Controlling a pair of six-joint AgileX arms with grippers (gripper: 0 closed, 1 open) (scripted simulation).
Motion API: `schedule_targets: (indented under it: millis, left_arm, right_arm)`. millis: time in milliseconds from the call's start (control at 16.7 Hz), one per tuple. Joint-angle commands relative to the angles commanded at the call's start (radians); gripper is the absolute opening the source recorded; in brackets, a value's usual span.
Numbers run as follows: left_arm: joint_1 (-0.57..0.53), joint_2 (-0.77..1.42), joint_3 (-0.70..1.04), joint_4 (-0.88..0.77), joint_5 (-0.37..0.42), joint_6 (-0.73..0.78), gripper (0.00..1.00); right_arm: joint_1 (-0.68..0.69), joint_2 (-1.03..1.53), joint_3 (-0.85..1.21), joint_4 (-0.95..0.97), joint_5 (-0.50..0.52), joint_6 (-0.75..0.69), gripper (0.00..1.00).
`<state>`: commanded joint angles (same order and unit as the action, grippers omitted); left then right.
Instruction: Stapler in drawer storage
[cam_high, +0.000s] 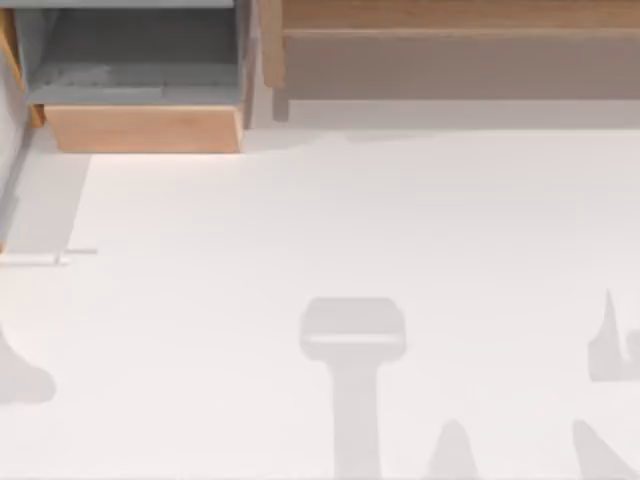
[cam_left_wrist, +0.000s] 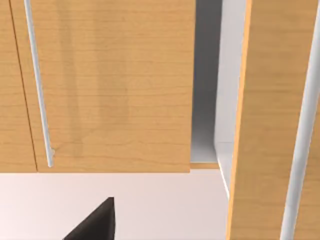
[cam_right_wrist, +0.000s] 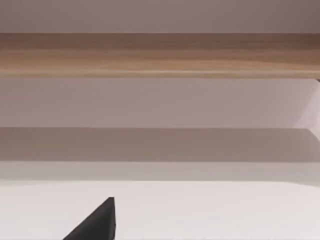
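The drawer (cam_high: 145, 128) stands pulled out at the table's back left. Its grey inside (cam_high: 140, 60) is bare where it shows, and its light tan front panel faces the table. The stapler is out of view. A black tip of my left gripper (cam_left_wrist: 95, 222) pokes in at the edge of the left wrist view, in front of a light wooden panel (cam_left_wrist: 110, 85) with a silver bar handle (cam_left_wrist: 37, 85). A matching black tip of my right gripper (cam_right_wrist: 95, 222) sits over the white table in the right wrist view.
A long wooden unit (cam_high: 450, 60) with a brownish-grey panel runs along the back right; it also fills the far side of the right wrist view (cam_right_wrist: 160, 55). A second wooden panel (cam_left_wrist: 265, 120) stands past a grey gap. Arm shadows (cam_high: 352, 340) lie on the white table (cam_high: 300, 220).
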<state>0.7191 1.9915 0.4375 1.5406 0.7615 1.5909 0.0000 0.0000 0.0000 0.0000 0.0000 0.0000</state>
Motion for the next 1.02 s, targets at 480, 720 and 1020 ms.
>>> schedule_targets:
  millis: [480,720,1020]
  left_arm:
    - [-0.022,0.012,0.031,-0.018,-0.022,-0.001,1.0]
    - [-0.06,0.031,0.078,-0.046,-0.06,-0.001,1.0]
    - [-0.06,0.031,0.078,-0.046,-0.06,-0.001,0.85]
  right_arm:
    - [0.0,0.0,0.0,0.0,0.0,0.0,1.0]
    - [0.0,0.0,0.0,0.0,0.0,0.0,1.0]
    - [0.0,0.0,0.0,0.0,0.0,0.0,1.0]
